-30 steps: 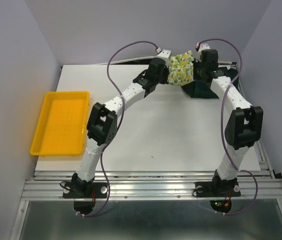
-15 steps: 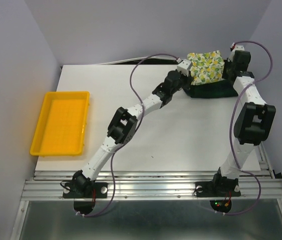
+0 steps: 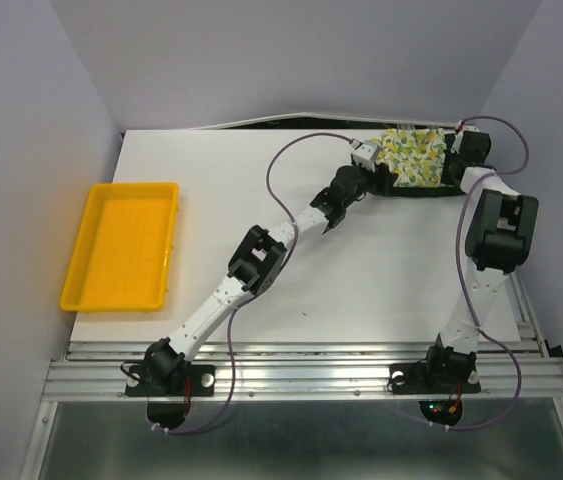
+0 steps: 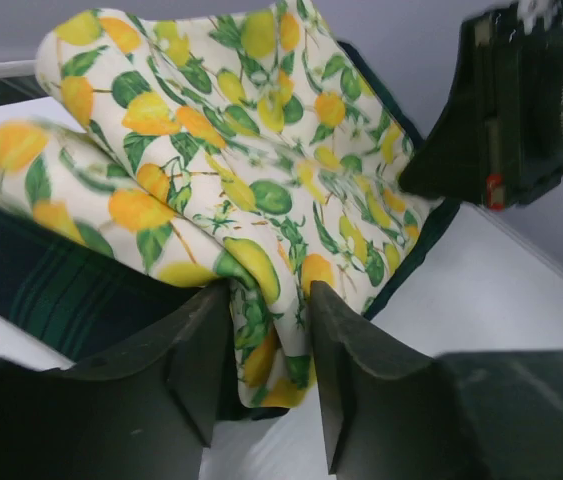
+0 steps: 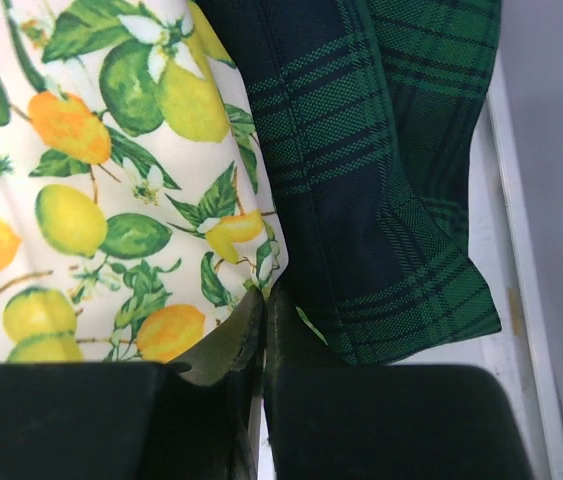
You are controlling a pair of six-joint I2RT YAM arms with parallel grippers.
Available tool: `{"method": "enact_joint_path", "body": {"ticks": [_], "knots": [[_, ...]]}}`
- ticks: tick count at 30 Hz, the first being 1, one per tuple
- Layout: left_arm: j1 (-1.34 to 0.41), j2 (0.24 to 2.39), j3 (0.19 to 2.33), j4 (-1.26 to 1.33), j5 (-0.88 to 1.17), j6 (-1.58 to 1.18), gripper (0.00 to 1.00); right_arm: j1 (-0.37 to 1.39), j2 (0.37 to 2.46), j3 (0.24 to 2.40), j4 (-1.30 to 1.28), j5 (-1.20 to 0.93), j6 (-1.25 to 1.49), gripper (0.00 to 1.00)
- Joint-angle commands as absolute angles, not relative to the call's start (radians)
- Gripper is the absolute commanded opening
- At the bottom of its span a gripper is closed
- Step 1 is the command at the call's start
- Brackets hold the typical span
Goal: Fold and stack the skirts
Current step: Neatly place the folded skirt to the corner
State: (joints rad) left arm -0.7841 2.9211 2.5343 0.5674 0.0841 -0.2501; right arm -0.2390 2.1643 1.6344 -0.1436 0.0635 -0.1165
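Top external view: at the far right, the lemon skirt (image 3: 413, 158) is being held on top of the plaid skirt (image 3: 421, 191), with the left gripper (image 4: 261, 330) opening and the right gripper (image 5: 261, 298) being kept pinched on its edge. Stacking appears to be in hand, and a release by the right gripper is being called for next.

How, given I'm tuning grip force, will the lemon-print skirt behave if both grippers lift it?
Probably floppy: the lemon-print skirt bunches into soft folds where the left gripper pinched it. Likely light, since a thin edge pinch by the right gripper seems to hold it. It may drag on the plaid skirt beneath it.
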Motion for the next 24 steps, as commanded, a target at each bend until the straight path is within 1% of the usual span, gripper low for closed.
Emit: {"method": "enact_joint_path", "body": {"ticks": [1,2,4,6,7,8,9,11,12,13,14,15,16,17,18,19,20,21,24], "knots": [[-0.744,2.816,2.553,0.698,0.061,-0.255,0.9,-0.272,2.169,1.647,-0.028,0.153,-0.13,0.01],[-0.744,2.81,2.534,0.696,0.069,-0.249,0.99,-0.272,2.175,1.649,-0.029,0.158,-0.129,0.01],[-0.744,2.768,2.493,0.693,0.077,-0.241,0.99,-0.272,2.187,1.652,-0.029,0.149,-0.126,0.01],[-0.739,2.722,2.401,0.678,0.098,-0.233,0.99,-0.272,2.192,1.658,-0.034,0.134,-0.123,0.01],[-0.732,2.662,2.367,0.669,0.103,-0.235,0.99,-0.272,2.2,1.675,-0.04,0.118,-0.111,0.01],[-0.726,2.625,2.289,0.654,0.112,-0.242,0.99,-0.272,2.203,1.689,-0.064,0.097,-0.107,0.01],[-0.718,2.556,2.254,0.643,0.124,-0.25,0.99,-0.272,2.204,1.7,-0.077,0.086,-0.092,0.06],[-0.701,2.493,2.208,0.597,0.152,-0.256,0.99,-0.272,2.201,1.719,-0.103,0.06,-0.074,0.2],[-0.683,2.427,2.18,0.527,0.158,-0.252,0.99,-0.272,2.189,1.735,-0.13,0.034,-0.052,0.33],[-0.674,2.427,2.162,0.496,0.161,-0.245,0.99,-0.272,2.181,1.741,-0.141,0.022,-0.042,0.44],[-0.666,2.349,2.136,0.465,0.161,-0.235,0.99,-0.272,2.171,1.749,-0.155,0.012,-0.032,0.56],[-0.652,2.306,2.079,0.409,0.16,-0.198,0.99,-0.272,2.148,1.761,-0.172,0.011,-0.025,0.64],[-0.647,2.262,2.053,0.378,0.155,-0.172,0.99,-0.272,2.135,1.77,-0.182,-0.02,-0.015,0.79],[-0.643,2.181,2.013,0.295,0.138,-0.141,0.99,-0.272,2.123,1.781,-0.21,-0.026,-0.012,0.85],[-0.641,2.145,2.003,0.238,0.124,-0.111,0.99,-0.272,2.109,1.807,-0.225,-0.032,-0.012,0.9],[-0.637,2.084,1.999,0.183,0.124,-0.082,0.99,-0.272,2.082,1.822,-0.241,-0.044,-0.018,0.98],[-0.635,2.056,2.003,0.117,0.083,-0.037,0.99,-0.272,2.068,1.838,-0.28,-0.054,-0.021,1.0],[-0.632,2.033,2.011,-0.006,0.068,-0.026,0.99,-0.272,2.053,1.851,-0.305,-0.066,-0.031,1.0],[-0.6,1.954,2.034,-0.257,0.064,-0.006,0.99,-0.272,1.97,1.89,-0.408,-0.182,-0.08,1.0]]}}
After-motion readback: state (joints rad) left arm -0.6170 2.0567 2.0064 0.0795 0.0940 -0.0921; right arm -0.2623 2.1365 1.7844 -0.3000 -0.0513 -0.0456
